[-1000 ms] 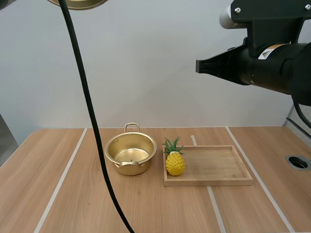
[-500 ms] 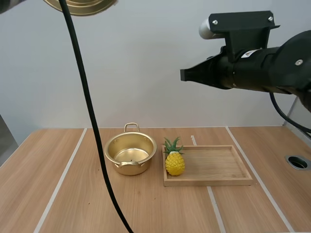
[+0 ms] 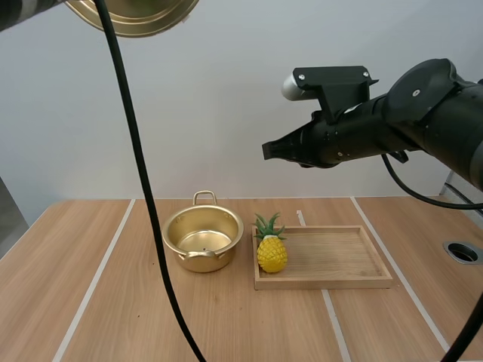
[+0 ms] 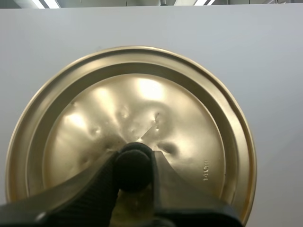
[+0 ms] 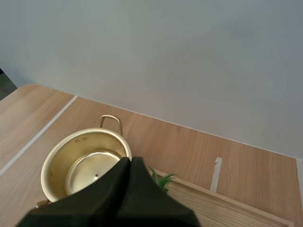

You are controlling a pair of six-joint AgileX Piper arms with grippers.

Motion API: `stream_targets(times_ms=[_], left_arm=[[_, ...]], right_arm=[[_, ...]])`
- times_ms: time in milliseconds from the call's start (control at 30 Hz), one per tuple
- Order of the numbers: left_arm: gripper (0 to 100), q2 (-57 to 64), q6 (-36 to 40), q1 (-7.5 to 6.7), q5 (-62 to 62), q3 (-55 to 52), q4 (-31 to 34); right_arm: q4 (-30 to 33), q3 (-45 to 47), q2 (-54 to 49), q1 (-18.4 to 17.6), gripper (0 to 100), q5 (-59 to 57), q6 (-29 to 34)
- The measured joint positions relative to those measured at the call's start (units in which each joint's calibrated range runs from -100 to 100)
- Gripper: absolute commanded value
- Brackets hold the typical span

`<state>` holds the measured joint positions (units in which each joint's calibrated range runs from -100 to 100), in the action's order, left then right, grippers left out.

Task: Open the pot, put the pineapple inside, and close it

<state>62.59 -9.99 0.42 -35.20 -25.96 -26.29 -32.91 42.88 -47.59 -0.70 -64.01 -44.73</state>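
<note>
The gold pot (image 3: pixel 202 240) stands open and empty on the table, also seen in the right wrist view as the pot (image 5: pixel 85 163). Its gold lid (image 3: pixel 139 13) hangs high at the upper left of the high view; in the left wrist view my left gripper (image 4: pixel 134 168) is shut on the lid's black knob, the lid (image 4: pixel 128 127) facing the camera. A yellow pineapple (image 3: pixel 272 249) with green leaves stands at the left end of the wooden tray (image 3: pixel 332 260). My right gripper (image 3: pixel 269 148) hovers high above the pineapple, fingers (image 5: pixel 125 189) shut together as one wedge over the leaves (image 5: pixel 160 179).
A round hole (image 3: pixel 462 252) sits in the tabletop at the far right. Pale stripes run across the wooden table (image 3: pixel 90 302). The right part of the tray is bare.
My right arm has swung left and lower, its gripper now above the pineapple. The lid has drifted slightly right and down at the upper left.
</note>
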Motion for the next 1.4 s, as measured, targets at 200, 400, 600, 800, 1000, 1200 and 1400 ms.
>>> stream_targets(times_ms=[200, 400, 600, 800, 1000, 1200, 1400], left_arm=[[0, 0.0, 0.0, 0.0, 0.0, 0.0, 0.0], [0, 0.0, 0.0, 0.0, 0.0, 0.0, 0.0], [0, 0.0, 0.0, 0.0, 0.0, 0.0, 0.0], [0, 0.0, 0.0, 0.0, 0.0, 0.0, 0.0], [0, 0.0, 0.0, 0.0, 0.0, 0.0, 0.0], [0, 0.0, 0.0, 0.0, 0.0, 0.0, 0.0], [0, 0.0, 0.0, 0.0, 0.0, 0.0, 0.0]], right_arm=[[-0.44, 0.0, 0.4, 0.0, 0, -4.27, -0.73], [-0.44, 0.0, 0.4, 0.0, 0, -10.0, -0.83], [-0.44, 0.0, 0.4, 0.0, 0, -14.31, -0.83], [-0.44, 0.0, 0.4, 0.0, 0, -14.29, -0.83], [1.15, 0.0, 3.04, 0.0, 0, -14.85, -0.92], [2.07, 0.0, 7.9, 0.0, 0, -16.78, -0.92], [2.16, 0.0, 8.41, 0.0, 2, -16.78, -0.92]])
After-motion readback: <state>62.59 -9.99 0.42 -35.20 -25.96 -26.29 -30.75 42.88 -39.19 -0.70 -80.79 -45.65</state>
